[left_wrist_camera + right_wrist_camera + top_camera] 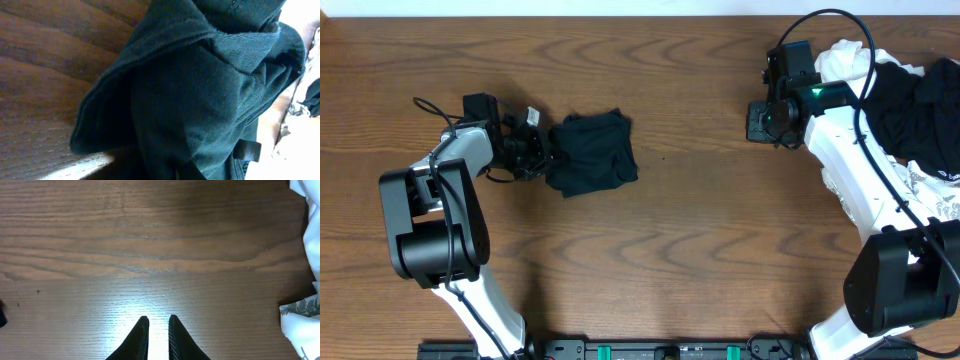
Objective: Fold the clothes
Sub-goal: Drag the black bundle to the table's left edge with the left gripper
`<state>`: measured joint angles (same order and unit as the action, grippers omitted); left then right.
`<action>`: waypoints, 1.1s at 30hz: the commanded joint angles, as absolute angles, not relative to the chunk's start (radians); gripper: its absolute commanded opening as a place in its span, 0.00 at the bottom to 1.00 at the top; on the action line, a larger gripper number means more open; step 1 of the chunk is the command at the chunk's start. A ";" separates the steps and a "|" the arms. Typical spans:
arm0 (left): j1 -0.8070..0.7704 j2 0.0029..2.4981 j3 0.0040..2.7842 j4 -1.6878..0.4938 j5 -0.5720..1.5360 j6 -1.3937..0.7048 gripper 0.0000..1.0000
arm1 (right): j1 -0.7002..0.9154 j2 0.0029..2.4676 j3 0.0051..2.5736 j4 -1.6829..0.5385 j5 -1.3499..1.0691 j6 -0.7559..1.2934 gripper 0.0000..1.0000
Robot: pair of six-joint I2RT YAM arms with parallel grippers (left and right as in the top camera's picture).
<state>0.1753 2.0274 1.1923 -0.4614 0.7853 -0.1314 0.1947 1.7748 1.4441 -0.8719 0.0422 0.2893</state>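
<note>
Plain black soft-fabric garment [592, 152] lies bunched in a rough square on the brown wood-grain table [700, 230], left of centre, well apart from the rest of the clothes. Left gripper [542, 155] sits at the garment's left edge, touching it, fingers pressed together on the cloth there. In the left wrist view black fabric fills about half the frame, w/ a stitched hem folded over and wood showing at left. The fingertips themselves are hidden by the cloth.

Right gripper [158, 319] hovers over bare table near the top right, pointing left in the overhead view. Its two dark fingers [144, 330] are only slightly apart, w/ a narrow gap and nothing between them. A bright glare patch sits on the wood just ahead of the tips.

Other clothes are piled at the table's far right edge, beside and partly under the right arm:
- plain white crumpled cloth [842, 60] at the top, just behind the right gripper
- second black garment [920, 100] next to it
- white cloth w/ grey leaf print [935, 195] lower down, also seen at the right edge of the right wrist view
</note>
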 commanded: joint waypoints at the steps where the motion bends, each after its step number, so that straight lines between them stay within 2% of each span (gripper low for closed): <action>1: 0.192 2.042 1.186 -0.455 0.778 -0.145 0.06 | 0.191 1.787 1.443 -0.872 0.048 0.307 0.13; 7: 0.231 1.965 1.187 -0.428 0.769 -0.163 0.06 | 0.191 1.787 1.443 -0.871 0.048 0.308 0.14; 10: 0.256 1.922 1.187 -0.377 0.698 -0.283 0.06 | 0.191 1.787 1.443 -0.873 0.048 0.308 0.14; 21: 0.374 1.844 1.187 -0.096 0.640 -0.570 0.06 | 0.191 1.787 1.443 -0.879 0.048 0.308 0.14; 33: 0.492 1.844 1.187 -0.088 0.393 -0.590 0.06 | 0.191 1.787 1.443 -0.880 0.048 0.307 0.15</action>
